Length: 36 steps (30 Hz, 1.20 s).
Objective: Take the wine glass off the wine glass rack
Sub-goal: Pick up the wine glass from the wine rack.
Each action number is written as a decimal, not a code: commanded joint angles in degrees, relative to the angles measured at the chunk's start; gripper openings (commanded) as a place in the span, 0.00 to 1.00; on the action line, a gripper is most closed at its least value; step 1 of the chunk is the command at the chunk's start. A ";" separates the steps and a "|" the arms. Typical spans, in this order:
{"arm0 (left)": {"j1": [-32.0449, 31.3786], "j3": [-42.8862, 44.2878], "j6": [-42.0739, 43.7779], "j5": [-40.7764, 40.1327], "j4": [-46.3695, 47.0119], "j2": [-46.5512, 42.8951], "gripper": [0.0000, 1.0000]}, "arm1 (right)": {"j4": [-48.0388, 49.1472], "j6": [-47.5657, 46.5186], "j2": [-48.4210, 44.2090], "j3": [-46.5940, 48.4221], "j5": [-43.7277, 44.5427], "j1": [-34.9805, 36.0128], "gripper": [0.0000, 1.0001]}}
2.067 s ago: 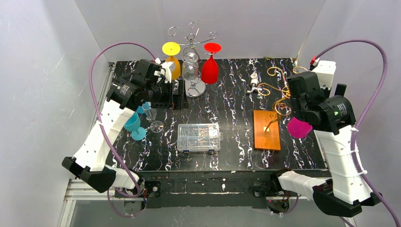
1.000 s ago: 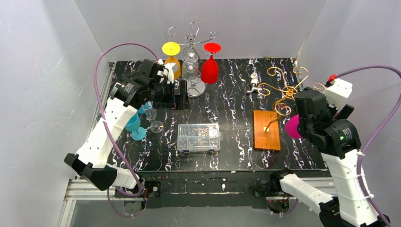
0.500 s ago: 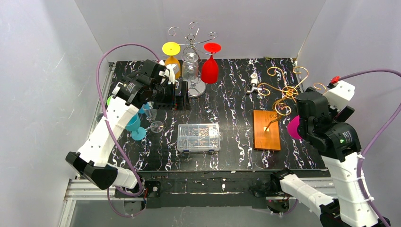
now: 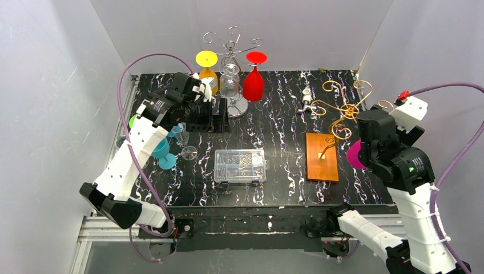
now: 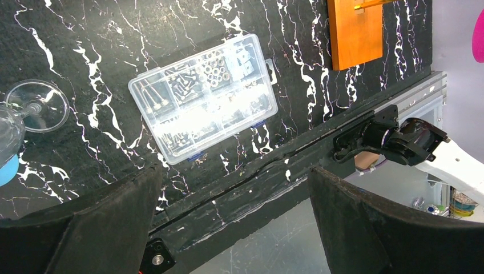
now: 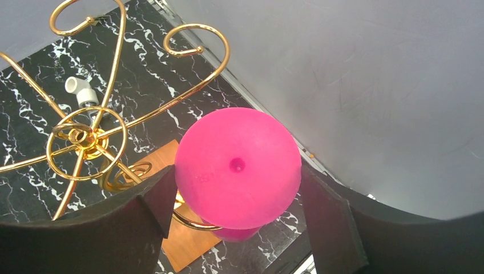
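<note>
Top: pink wine glass (image 4: 354, 154) hangs foot-up on the gold rack (image 4: 341, 111), right side of the counter (image 4: 285, 108), my right arm over it. Left hand (image 4: 208, 121) is near the silver rack (image 4: 231, 68).
Left wrist: that hand is released, spread wide, nothing between; parts box (image 5: 202, 103) below.
Right wrist: right hand (image 6: 237, 194) flanks the glass's foot, fingers (image 6: 131, 222) right at its edges; can't tell if gripping. Glass isn't off yet. I'd say the grip and lift-out are left.

A pink wine glass (image 6: 237, 174), round foot facing the camera, sits between the right tool's (image 6: 237, 177) fingers (image 6: 114, 228); contact is unclear. Left of it, a gold wire rack (image 6: 80, 137) stands on a wooden base (image 6: 188, 242), with a white pipe elbow (image 6: 80, 91) on the table (image 6: 34, 91) beyond.
</note>
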 commanded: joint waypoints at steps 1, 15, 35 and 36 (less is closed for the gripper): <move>-0.33 -0.18 0.85 1.20 -0.37 -0.25 0.98 | 2.21 -0.53 0.16 0.59 1.81 -0.12 0.72; -0.33 -0.32 0.78 1.41 -0.07 0.28 0.98 | -1.16 -1.50 1.22 5.15 1.88 -0.12 0.60; -0.33 -0.44 0.48 1.50 -0.07 -0.02 0.98 | -2.80 -5.12 0.24 7.92 -5.02 -0.12 0.59; -0.33 -0.45 0.44 1.49 -0.09 0.00 0.98 | -2.81 -5.38 0.19 8.05 -5.33 -0.12 0.59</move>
